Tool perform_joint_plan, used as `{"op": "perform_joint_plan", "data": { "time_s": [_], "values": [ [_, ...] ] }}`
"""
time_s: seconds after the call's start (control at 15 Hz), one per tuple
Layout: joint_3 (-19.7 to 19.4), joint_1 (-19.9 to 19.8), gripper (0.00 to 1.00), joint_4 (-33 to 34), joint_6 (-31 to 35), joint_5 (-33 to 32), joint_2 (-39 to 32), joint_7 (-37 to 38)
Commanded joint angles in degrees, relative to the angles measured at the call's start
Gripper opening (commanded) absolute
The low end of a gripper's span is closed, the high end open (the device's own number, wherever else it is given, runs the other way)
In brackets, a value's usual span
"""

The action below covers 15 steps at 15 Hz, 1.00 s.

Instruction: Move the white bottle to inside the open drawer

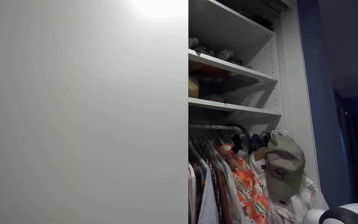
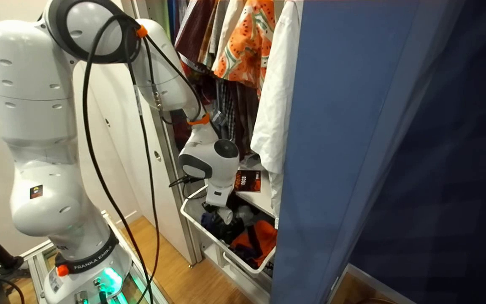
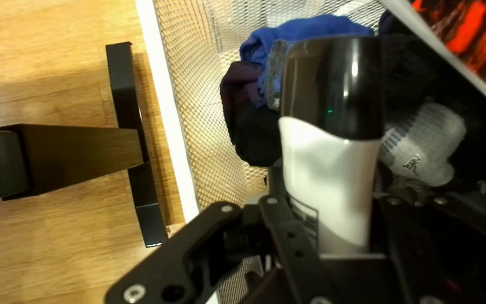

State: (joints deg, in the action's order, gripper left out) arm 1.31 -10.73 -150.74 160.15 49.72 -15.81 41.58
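Evidently, in the wrist view the claw (image 3: 332, 202) holds the white bottle (image 3: 331, 160) above or just inside the open drawer (image 3: 168, 114); depth is hard to judge, and the bottle's near end is hidden. Carrying looks done; lowering and letting go seem left. In an exterior view the arm (image 2: 171, 90) reaches over the drawer, its dark claw lost against the clothes (image 2: 231, 231). In an exterior view a white panel (image 1: 84, 112) fills half; neither bottle nor drawer shows.
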Motion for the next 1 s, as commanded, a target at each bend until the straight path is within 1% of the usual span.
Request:
{"op": "perform_joint_plan", "data": {
  "time_s": [0.0,0.07,0.13,0.33,0.47,0.53,0.6,0.67,0.8,0.87,0.93],
  "values": [
    [-4.1,2.7,0.09,3.1,-3.0,-10.1,-1.9,9.0],
    [-6.5,4.9,0.51,3.8,-4.3,-11.0,-1.9,9.7],
    [-7.0,5.2,0.52,4.6,-5.1,-12.3,-2.1,10.9],
    [-8.5,6.4,0.71,6.3,-7.3,-14.6,-2.0,13.1],
    [-8.9,7.3,0.85,5.6,-7.8,-16.3,-0.9,14.5],
    [-8.1,7.0,0.94,3.8,-6.7,-15.0,0.8,12.9],
    [-7.2,6.3,0.98,2.7,-6.0,-13.4,2.0,10.6],
    [-6.2,5.5,1.0,1.2,-5.2,-11.2,3.4,7.8],
    [-4.5,4.5,1.0,-1.7,-3.0,-7.6,6.3,0.3],
    [-6.7,6.2,1.0,2.7,-5.1,-11.0,1.3,6.1],
    [-6.6,6.2,1.0,2.0,-4.9,-10.6,2.1,5.2]
  ]
}}
